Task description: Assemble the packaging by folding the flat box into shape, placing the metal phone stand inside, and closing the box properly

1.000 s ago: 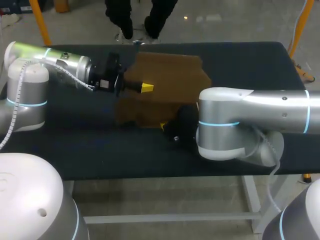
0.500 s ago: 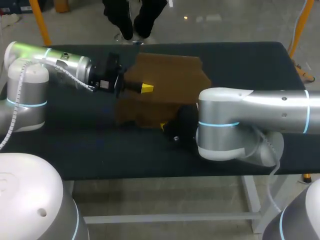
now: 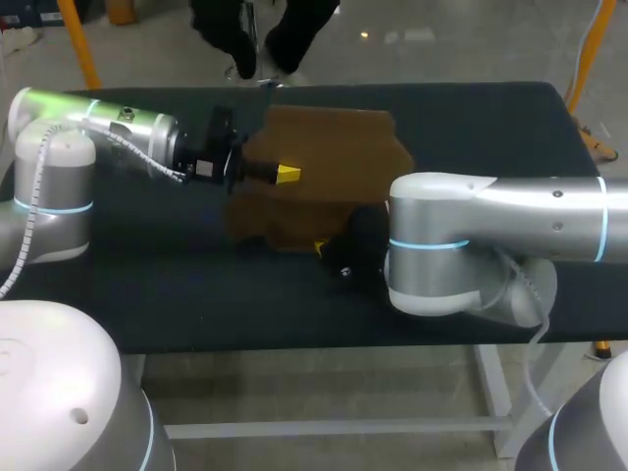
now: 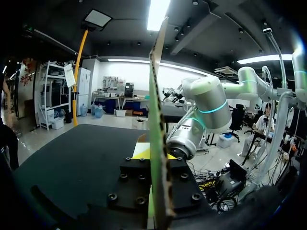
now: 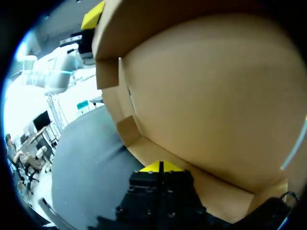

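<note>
The brown cardboard box [image 3: 334, 157] is partly raised off the black table, mid-table toward the far edge. My left gripper [image 3: 287, 174] comes in from the left and is shut on one of its panels. In the left wrist view that panel [image 4: 156, 120] stands edge-on between the fingers of the left gripper [image 4: 152, 155]. My right gripper [image 3: 320, 247] sits low at the box's near edge, mostly hidden by its own arm. In the right wrist view the right gripper [image 5: 160, 166] has its yellow tips closed on the box's lower flap [image 5: 206, 96]. No phone stand shows in any view.
The black table [image 3: 147, 285] stretches bare to the left and front of the box. My right arm's thick elbow [image 3: 442, 245] hangs over the table's right front and blocks the view of that part.
</note>
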Robot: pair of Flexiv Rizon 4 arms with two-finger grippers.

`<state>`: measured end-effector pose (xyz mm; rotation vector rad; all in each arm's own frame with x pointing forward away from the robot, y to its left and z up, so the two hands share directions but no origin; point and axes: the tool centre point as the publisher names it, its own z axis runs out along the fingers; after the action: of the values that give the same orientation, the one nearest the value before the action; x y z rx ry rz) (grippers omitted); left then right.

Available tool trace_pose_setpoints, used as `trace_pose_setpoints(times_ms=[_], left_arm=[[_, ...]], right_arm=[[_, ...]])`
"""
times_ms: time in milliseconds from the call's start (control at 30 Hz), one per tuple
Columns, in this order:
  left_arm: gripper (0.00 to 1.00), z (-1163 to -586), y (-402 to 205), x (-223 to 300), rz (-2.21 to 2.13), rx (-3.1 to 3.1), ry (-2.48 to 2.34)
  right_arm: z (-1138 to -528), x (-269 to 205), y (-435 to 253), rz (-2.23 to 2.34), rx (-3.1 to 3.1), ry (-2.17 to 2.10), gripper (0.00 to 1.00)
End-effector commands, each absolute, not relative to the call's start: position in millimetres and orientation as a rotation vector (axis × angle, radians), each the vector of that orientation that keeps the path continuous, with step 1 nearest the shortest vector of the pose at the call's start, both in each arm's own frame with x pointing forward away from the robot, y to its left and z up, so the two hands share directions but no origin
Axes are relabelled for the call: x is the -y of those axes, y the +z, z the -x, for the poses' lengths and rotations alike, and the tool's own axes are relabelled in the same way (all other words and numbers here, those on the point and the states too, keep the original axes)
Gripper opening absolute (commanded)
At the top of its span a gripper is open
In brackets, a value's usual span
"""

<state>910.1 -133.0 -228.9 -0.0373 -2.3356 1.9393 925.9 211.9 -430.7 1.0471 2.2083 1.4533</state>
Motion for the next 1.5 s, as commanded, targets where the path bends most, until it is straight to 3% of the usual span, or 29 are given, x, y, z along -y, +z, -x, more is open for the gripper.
trace_pose_setpoints(times_ms=[33, 633, 1500], left_arm=[[0.0, -909.5, -232.4, 133.0, 0.039, 2.335, 1.944], [0.0, -909.4, -233.1, 132.6, 0.037, 2.329, 1.955], [0.0, -909.4, -233.1, 132.6, 0.037, 2.329, 1.955]], right_arm=[[-928.3, -216.5, -439.4, -1.049, -2.205, 1.45, 0.0], [-926.4, -216.2, -437.3, -1.042, -2.203, 1.452, 0.0], [-843.1, -175.0, -361.5, -0.868, -2.164, 1.574, 0.0]])
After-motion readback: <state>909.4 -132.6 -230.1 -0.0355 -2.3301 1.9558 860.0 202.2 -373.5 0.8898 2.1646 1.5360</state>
